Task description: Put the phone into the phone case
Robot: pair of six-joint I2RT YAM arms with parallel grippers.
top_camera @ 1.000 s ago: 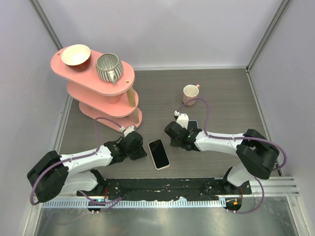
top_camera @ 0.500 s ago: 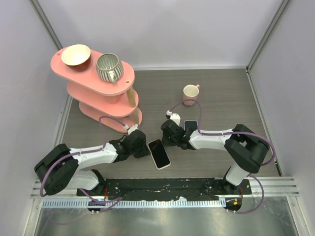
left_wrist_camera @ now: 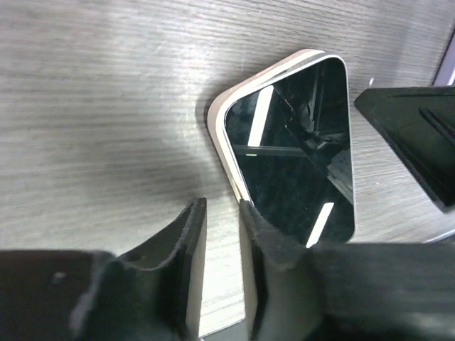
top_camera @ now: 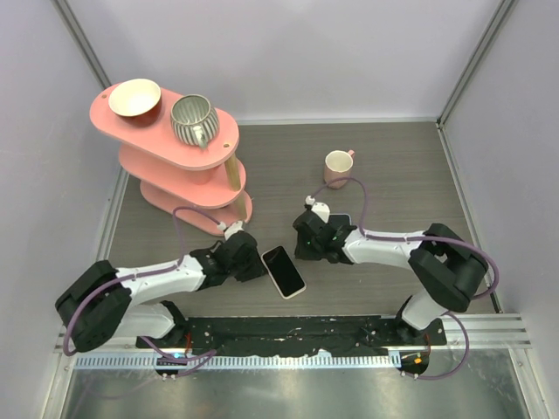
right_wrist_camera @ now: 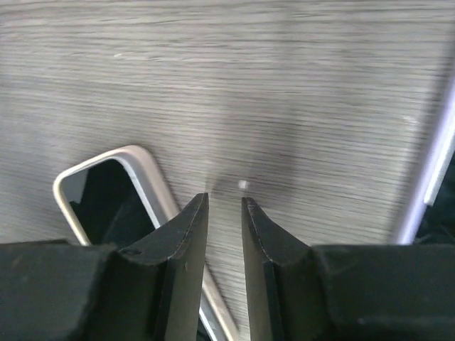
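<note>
The phone [top_camera: 283, 271], black screen with a pale rim, lies face up on the table between the arms. It also shows in the left wrist view [left_wrist_camera: 291, 142] and the right wrist view [right_wrist_camera: 106, 192]. The case [top_camera: 341, 219], a dark piece with a lavender edge, lies mostly hidden under my right arm. Its lavender edge shows in the right wrist view [right_wrist_camera: 434, 177]. My left gripper [top_camera: 254, 266] [left_wrist_camera: 223, 206] is slightly open and empty at the phone's left long edge. My right gripper [top_camera: 303, 251] [right_wrist_camera: 225, 200] is slightly open and empty just right of the phone's far corner.
A pink tiered shelf [top_camera: 214, 166] stands at the back left with a bowl [top_camera: 134, 98] and a striped pot [top_camera: 193, 120] on top. A pink cup [top_camera: 337, 166] stands behind the right gripper.
My left gripper has closed in on the phone's left edge, and the phone has turned slightly. My right gripper swung left, then came back a little to the right.
</note>
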